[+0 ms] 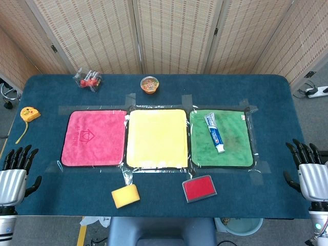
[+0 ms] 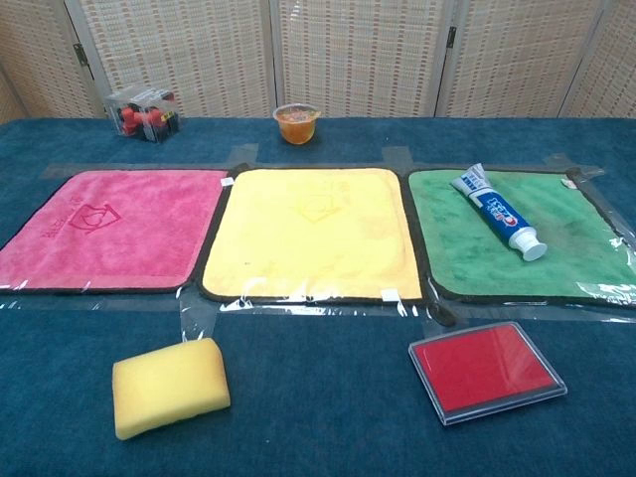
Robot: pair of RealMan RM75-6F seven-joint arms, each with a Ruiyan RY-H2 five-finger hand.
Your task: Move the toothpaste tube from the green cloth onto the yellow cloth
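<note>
A white and blue toothpaste tube (image 1: pixel 214 132) (image 2: pixel 499 224) lies on the green cloth (image 1: pixel 233 151) (image 2: pixel 497 268), cap toward the front. The yellow cloth (image 1: pixel 157 137) (image 2: pixel 311 231) lies just to its left with nothing on it. My left hand (image 1: pixel 15 171) hovers above the table's left front edge, fingers apart and holding nothing. Far from the tube, at the right front edge, my right hand (image 1: pixel 308 171) is likewise open and bare. Neither hand shows in the chest view.
A pink cloth (image 1: pixel 94 137) (image 2: pixel 104 227) lies left of the yellow one. A yellow sponge (image 1: pixel 125 196) (image 2: pixel 170 386) and a red flat case (image 1: pixel 199 188) (image 2: pixel 486 370) sit in front. At the back are a small cup (image 1: pixel 149 84) (image 2: pixel 296 123) and a clear box (image 1: pixel 87 79) (image 2: pixel 145 112). A yellow tape measure (image 1: pixel 29 114) lies far left.
</note>
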